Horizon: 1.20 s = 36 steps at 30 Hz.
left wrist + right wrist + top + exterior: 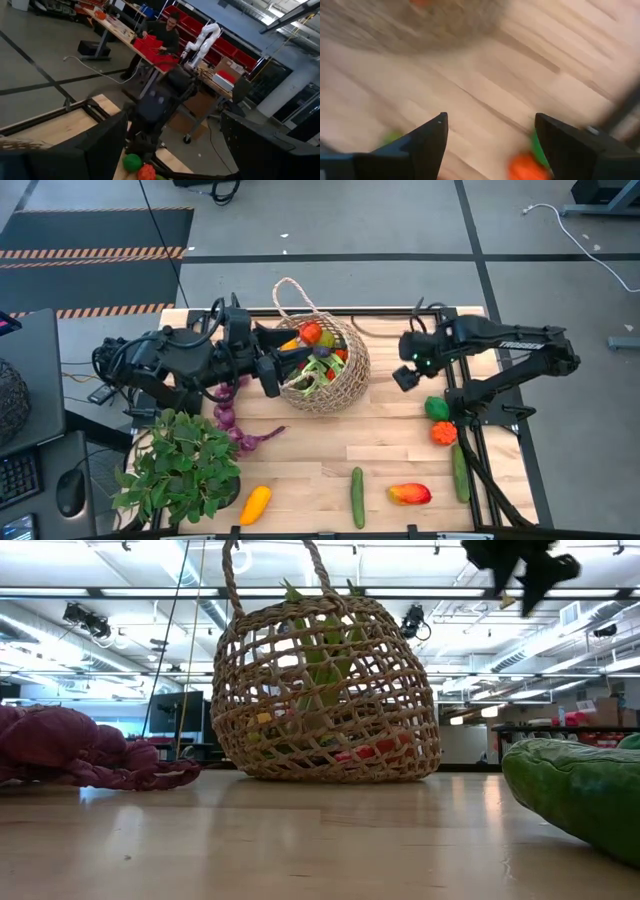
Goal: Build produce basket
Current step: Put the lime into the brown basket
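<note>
Honestly, the basket [325,370] sitting far-centre on the table looks light and floppy, so grab the stiffer rim. Left gripper [272,372] is spread at that rim; right gripper [405,376] hovers spread, empty, near the green pepper [437,408].

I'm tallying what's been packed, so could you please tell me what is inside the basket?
Inside the basket, an orange-red fruit, green leaves and something purple show. Through the weave in the low view, red pieces lie near the bottom. Anything beneath them is covered.
</note>
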Tool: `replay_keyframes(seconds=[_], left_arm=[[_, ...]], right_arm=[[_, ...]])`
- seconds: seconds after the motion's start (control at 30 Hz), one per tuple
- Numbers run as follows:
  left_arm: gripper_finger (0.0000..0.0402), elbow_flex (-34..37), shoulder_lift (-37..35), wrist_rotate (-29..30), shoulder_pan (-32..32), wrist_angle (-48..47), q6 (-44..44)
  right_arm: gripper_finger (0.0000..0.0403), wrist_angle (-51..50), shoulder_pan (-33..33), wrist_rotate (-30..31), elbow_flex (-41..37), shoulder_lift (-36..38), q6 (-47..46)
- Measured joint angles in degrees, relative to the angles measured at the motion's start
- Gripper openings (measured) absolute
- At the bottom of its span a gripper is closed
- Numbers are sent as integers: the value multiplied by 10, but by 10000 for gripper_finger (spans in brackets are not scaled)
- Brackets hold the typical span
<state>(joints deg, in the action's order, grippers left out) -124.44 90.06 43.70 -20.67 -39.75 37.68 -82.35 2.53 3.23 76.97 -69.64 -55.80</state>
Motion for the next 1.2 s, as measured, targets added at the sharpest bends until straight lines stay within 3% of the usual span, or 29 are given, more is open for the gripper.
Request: replay_keyframes(seconds=[0.27,0.63,0.9,1.2], left_arm=[[325,0,0,0,-1,0,7],[325,0,0,0,-1,-31,50],[325,0,0,0,-1,-52,72],[325,0,0,0,-2,-47,87]], right_arm=[[324,-10,-13,-41,-130,-6,34],[382,26,30,-67,-297,-6,54],[387,35,47,-69,-299,-23,79],[376,29,38,-123,-299,-44,94]])
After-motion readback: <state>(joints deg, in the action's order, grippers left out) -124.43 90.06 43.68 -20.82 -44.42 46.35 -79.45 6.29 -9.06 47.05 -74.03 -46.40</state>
